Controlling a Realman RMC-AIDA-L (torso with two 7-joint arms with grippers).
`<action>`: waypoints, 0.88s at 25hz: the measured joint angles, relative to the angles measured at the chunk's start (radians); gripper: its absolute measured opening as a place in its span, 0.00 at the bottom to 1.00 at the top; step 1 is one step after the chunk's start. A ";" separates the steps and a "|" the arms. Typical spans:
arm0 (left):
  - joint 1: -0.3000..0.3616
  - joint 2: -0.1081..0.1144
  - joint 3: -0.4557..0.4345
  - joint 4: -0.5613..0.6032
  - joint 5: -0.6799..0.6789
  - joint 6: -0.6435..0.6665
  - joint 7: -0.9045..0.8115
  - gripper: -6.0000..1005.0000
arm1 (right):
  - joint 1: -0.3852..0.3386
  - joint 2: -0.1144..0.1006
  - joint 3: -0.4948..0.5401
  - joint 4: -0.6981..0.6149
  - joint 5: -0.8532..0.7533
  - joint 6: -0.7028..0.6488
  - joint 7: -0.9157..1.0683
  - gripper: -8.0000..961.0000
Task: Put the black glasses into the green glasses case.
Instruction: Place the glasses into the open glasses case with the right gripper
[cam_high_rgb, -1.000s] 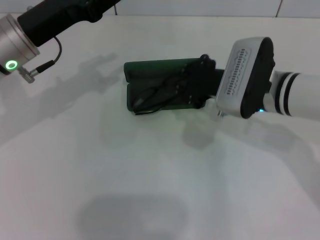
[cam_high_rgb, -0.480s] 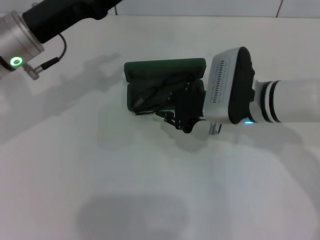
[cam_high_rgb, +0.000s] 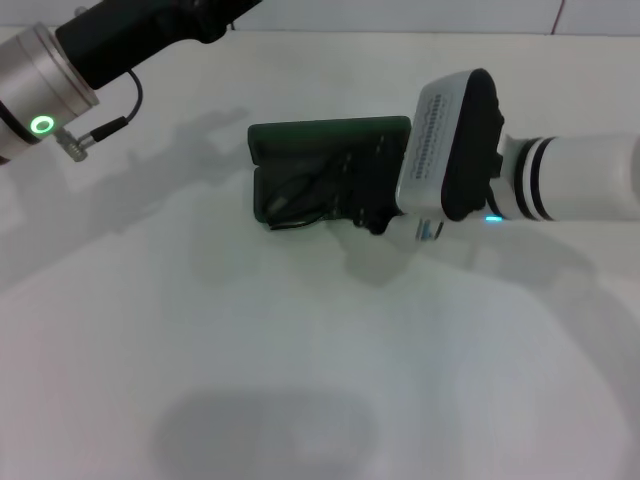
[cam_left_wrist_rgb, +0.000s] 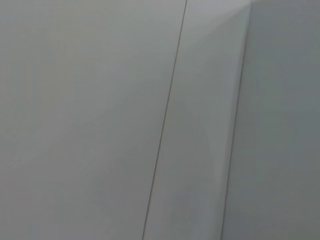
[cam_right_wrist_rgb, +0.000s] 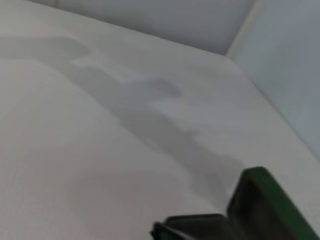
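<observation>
Green glasses case (cam_high_rgb: 325, 170), open near the worktop's far edge, long axis parallel to it, black glasses (cam_high_rgb: 305, 192) inside; right gripper (cam_high_rgb: 375, 205) at its right end, grip state indiscernible; left arm parked far-left.

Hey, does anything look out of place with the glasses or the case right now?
Slightly. The black glasses lie in the open green glasses case, but one temple tip pokes over its front edge onto the table.
</observation>
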 joint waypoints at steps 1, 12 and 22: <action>-0.001 -0.002 0.000 0.000 0.000 0.000 0.000 0.54 | 0.000 0.000 0.000 0.000 0.000 0.015 0.000 0.22; -0.002 -0.008 0.002 0.004 0.000 0.001 0.002 0.54 | 0.002 0.000 -0.001 -0.013 0.000 0.063 -0.004 0.22; -0.003 -0.010 0.002 0.004 0.000 0.000 0.002 0.54 | -0.008 0.000 -0.019 -0.046 0.046 0.083 0.001 0.22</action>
